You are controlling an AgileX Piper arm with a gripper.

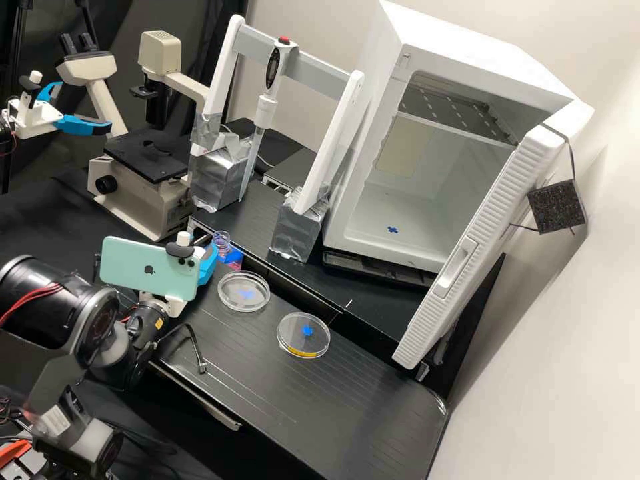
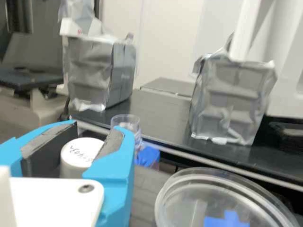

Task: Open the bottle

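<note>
Wrist view: the bottle's white cap (image 2: 81, 152) lies between the two blue fingers (image 2: 117, 172) of the gripper (image 2: 99, 125), which appear pinched on its opposite sides. Its axis looks roughly upright, and the cap is already unscrewed and off the open bottle. In the high view, the fingers sit left of the left clear dish (image 1: 244, 291), just beside it.

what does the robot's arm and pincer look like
The arm is black to dark grey with rounded joints, red cables and a small yellow label. The pincer has a white body and bright blue fingers with rough grey pads. A mint-green phone is mounted behind it.
</note>
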